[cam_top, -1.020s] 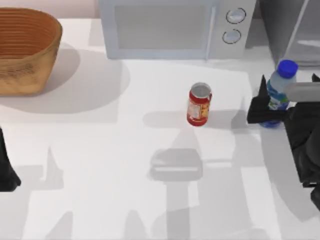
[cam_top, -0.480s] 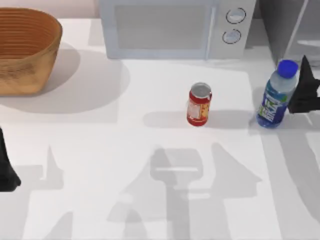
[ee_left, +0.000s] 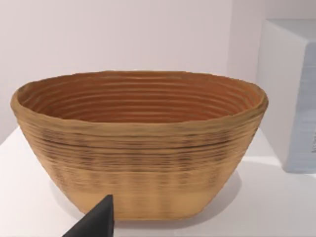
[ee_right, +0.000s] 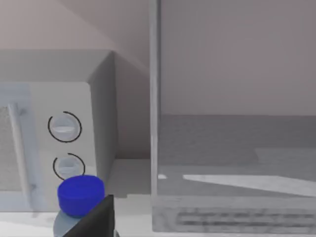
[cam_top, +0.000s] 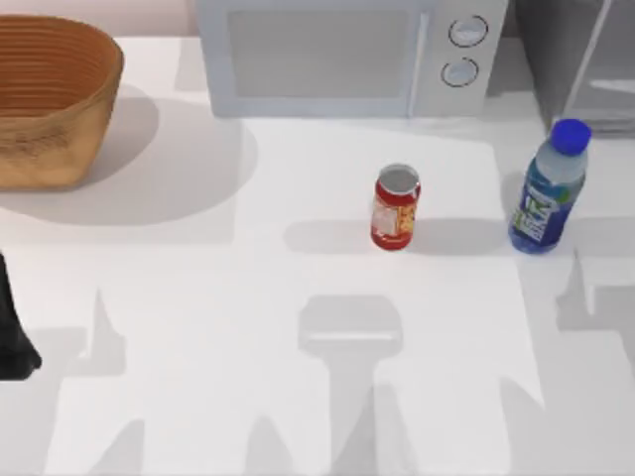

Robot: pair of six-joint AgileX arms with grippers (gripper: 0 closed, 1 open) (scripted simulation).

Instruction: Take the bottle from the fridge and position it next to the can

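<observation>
On the table (cam_top: 198, 327), toward its right side, you see the bottle (cam_top: 544, 188) upright, apart from the can (cam_top: 396, 207) at centre, with nothing holding it. The fridge (cam_top: 585, 59) sits behind it. Your left arm (cam_top: 12, 327) is parked at the left edge; you cannot tell either gripper's finger state.

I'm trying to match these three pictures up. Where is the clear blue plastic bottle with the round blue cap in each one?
Top view: the clear blue plastic bottle stands upright at the table's right side, right of the small red can.
Left wrist view: not in it.
Right wrist view: its blue cap at the lower edge.
Shared landmark: the white microwave's two round knobs.
</observation>
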